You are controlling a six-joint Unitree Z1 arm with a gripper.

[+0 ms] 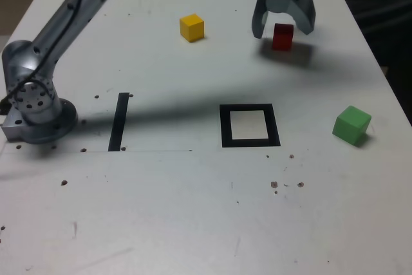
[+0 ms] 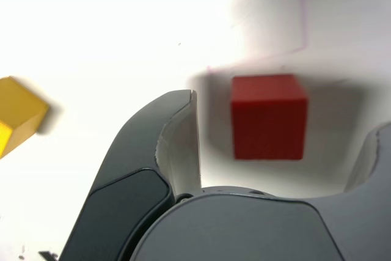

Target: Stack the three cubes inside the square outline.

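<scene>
The white worktop spreads under everything, marked with small dark specks. Over it, from the exterior view's left, reaches the grey arm, its round base standing at that side. The tool is at the far side, its two curved fingers apart, with the red cube between them and a gap on either side in the wrist view. The square outline, a thick black border around a white centre, lies flat nearer the exterior view's camera, with none of the cubes inside. A narrow black strip lies between it and the arm's base. The green cube sits to the outline's right in the exterior view, the yellow cube beyond the outline, to the red one's left.
</scene>
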